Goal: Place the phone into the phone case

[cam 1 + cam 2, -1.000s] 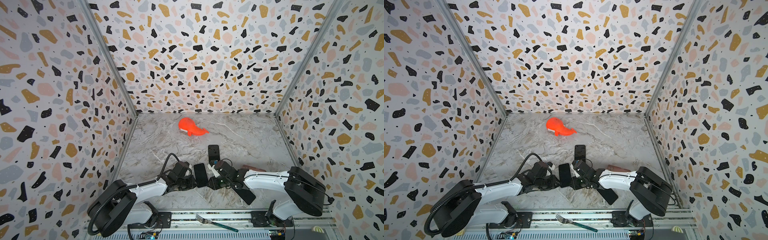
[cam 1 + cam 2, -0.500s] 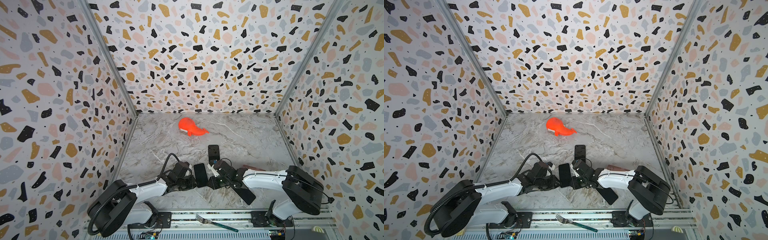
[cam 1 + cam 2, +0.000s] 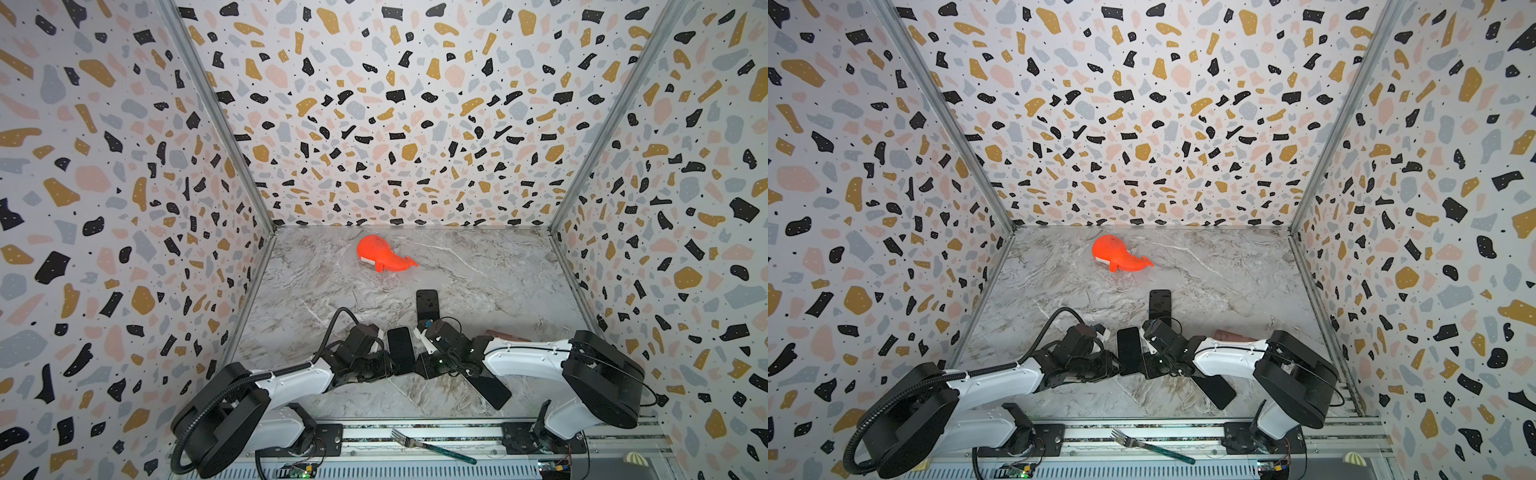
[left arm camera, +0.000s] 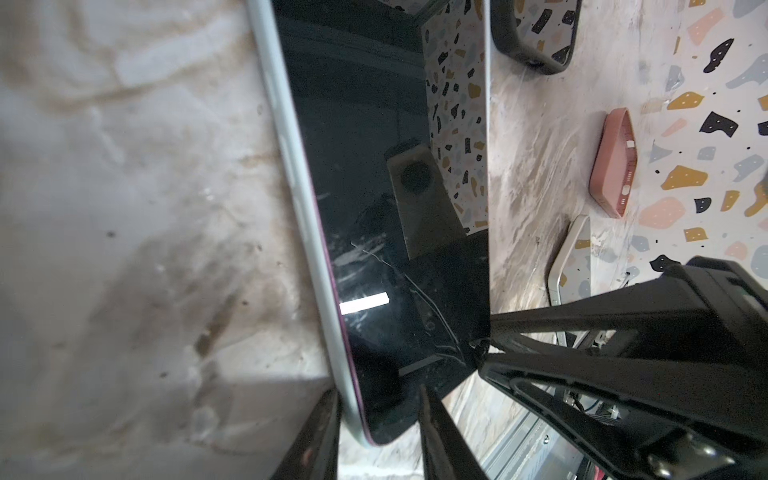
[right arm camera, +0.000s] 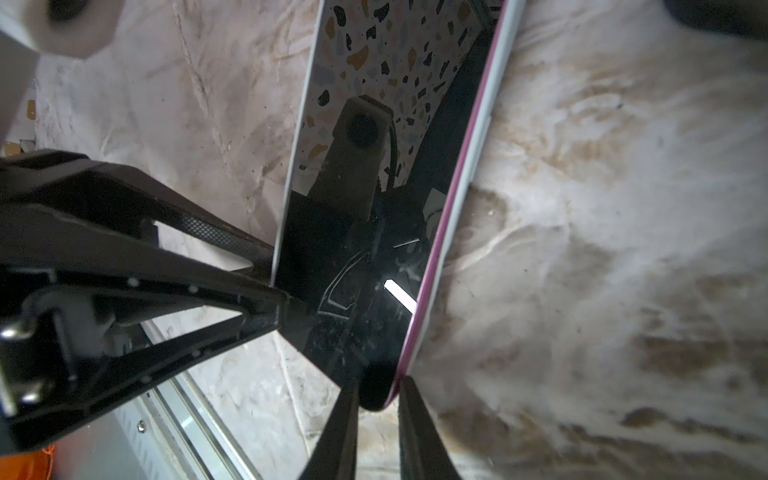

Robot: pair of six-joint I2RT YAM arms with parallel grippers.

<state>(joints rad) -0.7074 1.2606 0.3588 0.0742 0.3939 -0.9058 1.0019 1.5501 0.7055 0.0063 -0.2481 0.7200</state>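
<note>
Phone (image 3: 401,350) hangs near the table's (image 3: 332,291) front edge, right gripper (image 5: 379,380) clamped on its end; left gripper (image 4: 378,388) straddles it, grip unclear. Keep one firm hold and align it squarely over the black phone case (image 3: 427,304) lying toward the back edge.

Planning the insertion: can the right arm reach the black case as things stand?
Likely yes. The black case lies just past the right gripper, with bare floor between. But that gripper is shut on the phone, so it can carry the phone there, not grasp the case.
</note>
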